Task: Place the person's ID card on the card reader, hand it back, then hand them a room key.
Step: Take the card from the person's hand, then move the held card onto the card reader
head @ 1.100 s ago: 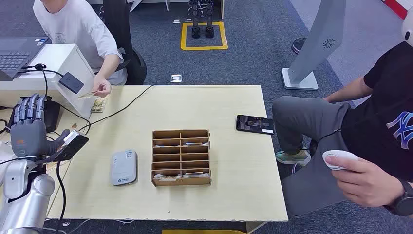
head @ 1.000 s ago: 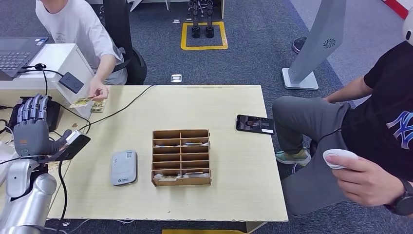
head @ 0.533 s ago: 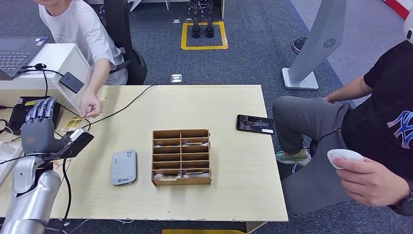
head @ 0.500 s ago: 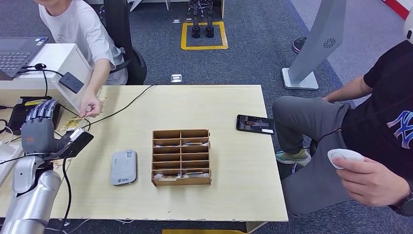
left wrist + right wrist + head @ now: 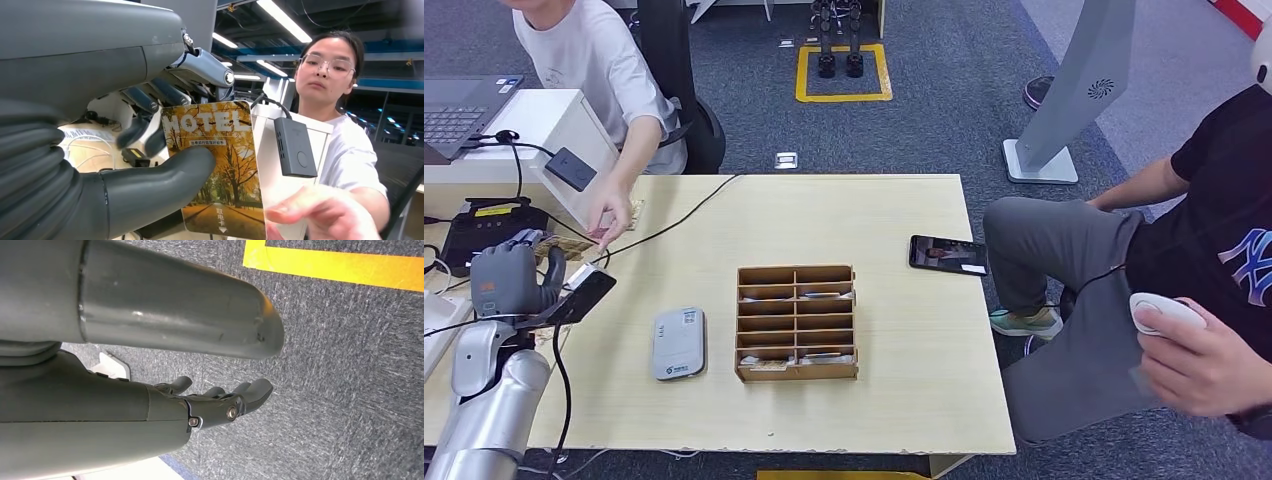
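Note:
My left hand (image 5: 509, 278) is raised beside the table's left edge. Its thumb (image 5: 165, 175) presses a card (image 5: 220, 165) against the fingers; the card is printed with "HOTEL" and autumn trees. A person's hand (image 5: 609, 218) reaches in from the far left, and its blurred fingertips (image 5: 320, 212) are at the card's edge. The grey-white card reader (image 5: 678, 342) lies flat on the table to the right of my left hand. A wooden compartment box (image 5: 796, 322) holding cards stands mid-table. My right hand (image 5: 220, 402) hangs over the carpet with nothing in it.
A black phone (image 5: 947, 253) lies near the table's right edge, where a second seated person holds a white remote (image 5: 1166, 312). A black cable (image 5: 674, 215) crosses the table's far left corner. A white stand with a laptop (image 5: 459, 108) is at the left.
The person's hand brought the card from the table's far corner down to my left hand. My fingers, spread upright before, have curled onto the card.

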